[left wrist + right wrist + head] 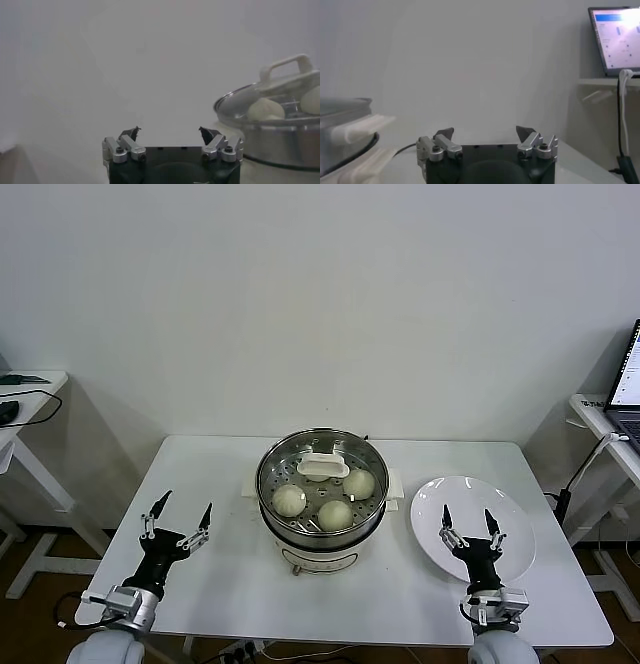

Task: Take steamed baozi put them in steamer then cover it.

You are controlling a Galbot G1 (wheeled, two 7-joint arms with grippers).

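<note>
fourth baozi mostly hidden under cover handle, laptop cropped

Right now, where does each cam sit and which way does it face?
Head: up on the robot, looking forward and down at the white table; steamer centre, cover on, plate beside it; both grippers low, left gripper, right gripper.
Left wrist: behind its open fingers, facing the wall, steamer at the edge.
Right wrist: behind its open fingers, facing the wall and laptop.
Shared: steamer in all views.
</note>
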